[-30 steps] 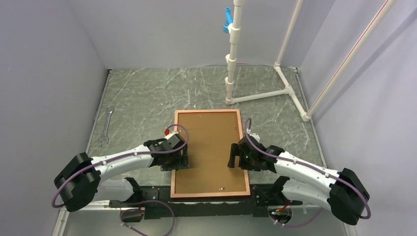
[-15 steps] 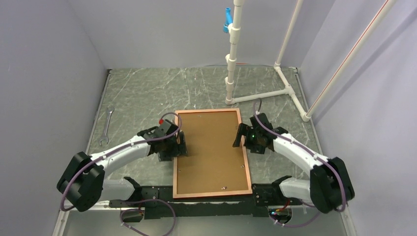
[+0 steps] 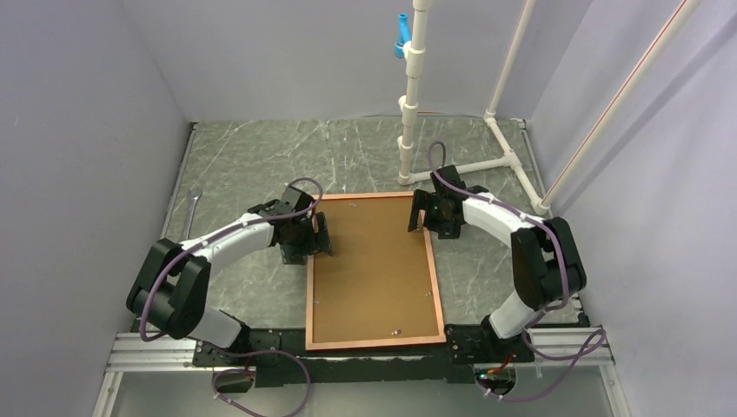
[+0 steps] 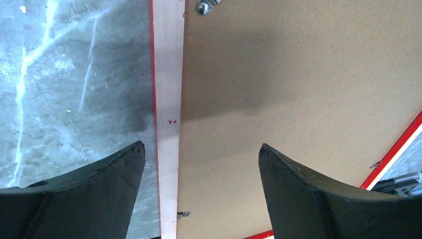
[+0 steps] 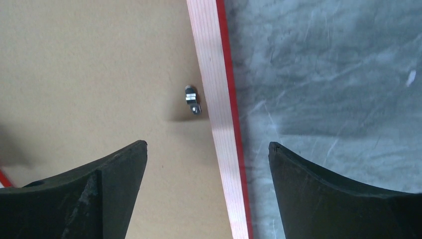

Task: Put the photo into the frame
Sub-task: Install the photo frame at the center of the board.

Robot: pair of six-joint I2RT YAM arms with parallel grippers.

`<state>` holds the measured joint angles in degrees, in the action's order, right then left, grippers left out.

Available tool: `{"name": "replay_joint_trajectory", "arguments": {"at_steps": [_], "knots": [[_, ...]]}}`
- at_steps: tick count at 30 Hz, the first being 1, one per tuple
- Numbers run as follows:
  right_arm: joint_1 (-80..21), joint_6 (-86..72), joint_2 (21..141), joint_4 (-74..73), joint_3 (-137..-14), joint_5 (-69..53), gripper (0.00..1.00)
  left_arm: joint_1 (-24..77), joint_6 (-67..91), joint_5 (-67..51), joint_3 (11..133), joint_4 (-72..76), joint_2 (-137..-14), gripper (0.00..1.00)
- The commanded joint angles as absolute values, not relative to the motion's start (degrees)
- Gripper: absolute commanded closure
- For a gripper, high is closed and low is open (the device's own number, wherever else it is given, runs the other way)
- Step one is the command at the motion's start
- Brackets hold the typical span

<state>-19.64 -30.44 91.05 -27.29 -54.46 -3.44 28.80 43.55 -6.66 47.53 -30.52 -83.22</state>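
The frame (image 3: 309, 300) lies face down in the middle of the table, its pale orange-brown rail around a brown backing board (image 3: 372, 269). The photo is hidden. My left gripper (image 3: 315, 241) is open and empty, straddling the frame's left rail just past its middle. In the left wrist view the gripper (image 4: 201, 149) has the rail (image 4: 167, 99) and the board (image 4: 278, 74) between its fingers. My right gripper (image 3: 419, 215) is open and empty over the right rail near the far corner. In the right wrist view the gripper (image 5: 208, 147) straddles the rail (image 5: 214, 89) beside a small metal clip (image 5: 191, 98).
A wrench (image 3: 193, 198) lies at the left side of the table, partly behind my left arm. A white PVC pipe stand (image 3: 408, 104) rises at the back, with legs (image 3: 513, 165) spreading to the back right. Grey walls close in the table.
Both grippers have moved along the frame's sides from its middle toward its far end. Both stayed open. The frame has turned slightly.
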Motion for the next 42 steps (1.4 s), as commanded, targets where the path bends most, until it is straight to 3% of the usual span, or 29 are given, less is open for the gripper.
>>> {"name": "replay_joint_trajectory", "arguments": {"at_steps": [1,8,21,24,30,38,42], "knots": [[-19.55,-28.39,94.55,-27.72,-59.55,-1.82,0.08,28.61,43.10,-7.05,48.34,-29.93,-83.10,0.13],[-19.55,-28.81,96.88,-26.16,-59.66,-1.78,0.18,28.67,45.68,-8.25,38.71,-24.30,-77.97,0.14],[-20.85,-29.90,100.45,-25.24,-60.52,5.80,0.40,29.39,45.73,-8.88,37.79,-22.44,-79.72,0.15],[-21.19,-29.93,101.50,-25.31,-60.96,5.92,0.52,29.61,45.54,-8.83,37.96,-22.33,-80.38,0.16],[-21.44,-30.15,101.78,-25.00,-60.16,6.37,0.64,29.70,45.27,-8.36,38.35,-22.62,-81.91,0.16],[-21.44,-30.46,101.37,-25.19,-59.64,7.12,0.99,29.77,45.31,-7.85,38.15,-22.73,-82.06,0.16],[-21.74,-30.34,100.57,-24.73,-58.99,6.80,1.00,29.72,45.10,-7.56,38.32,-23.03,-80.92,0.15]]}}
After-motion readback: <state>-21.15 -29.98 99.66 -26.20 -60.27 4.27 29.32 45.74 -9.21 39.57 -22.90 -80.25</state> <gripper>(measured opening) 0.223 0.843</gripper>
